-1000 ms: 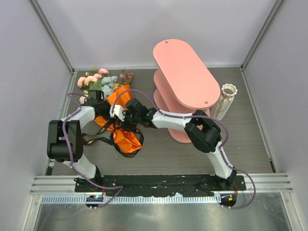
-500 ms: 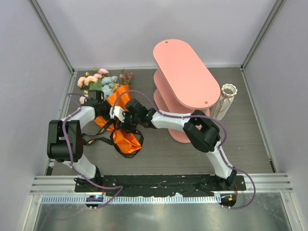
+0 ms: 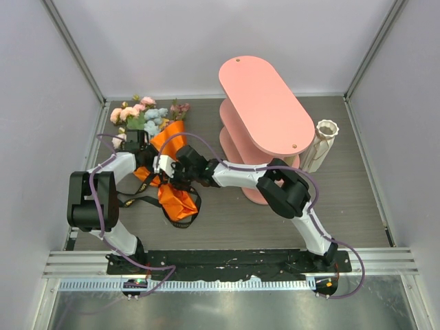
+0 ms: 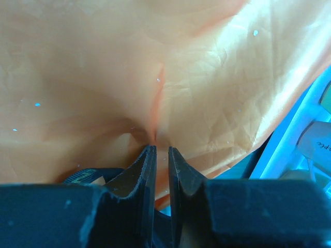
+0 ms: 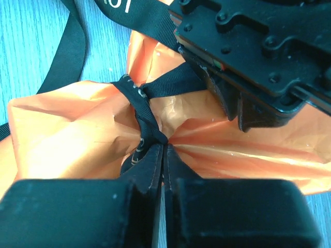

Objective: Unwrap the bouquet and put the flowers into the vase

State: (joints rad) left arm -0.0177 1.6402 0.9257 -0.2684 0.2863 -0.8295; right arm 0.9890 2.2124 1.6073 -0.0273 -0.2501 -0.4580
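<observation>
Pinching the knot of the black ribbon, the right tool has both fingers pressed together on the strap, right where it cinches the orange paper. The knot sits at the very fingertips. One band climbs straight ahead of the tool, and another runs ahead and to its right, under the body of the left tool. That left tool is clenched too, its tips nipping a fold of the wrap whose crease rises directly ahead of them.

The bouquet lies flat on the table. The flowers are out past the left tool and the crumpled tail of the cone lies on the near side of the right one. From the right wrist the paper fans out to either side of the fingertips, so the bouquet's long axis seems to run crosswise to this tool. The right tool is the one on the knot, and the left grips the wrap just beside it on the flower side.

Loosening the tie likely means drawing the ribbon back along the right tool's own line while the left anchors the paper. The left tool's housing crowds in close ahead and to the right, leaving little room to swing that way, and loose ribbon tails trail off ahead-left over the table.

The vase stands well apart, back along the right arm and beyond the pink shelf, which would sit between it and any carry from here
</observation>
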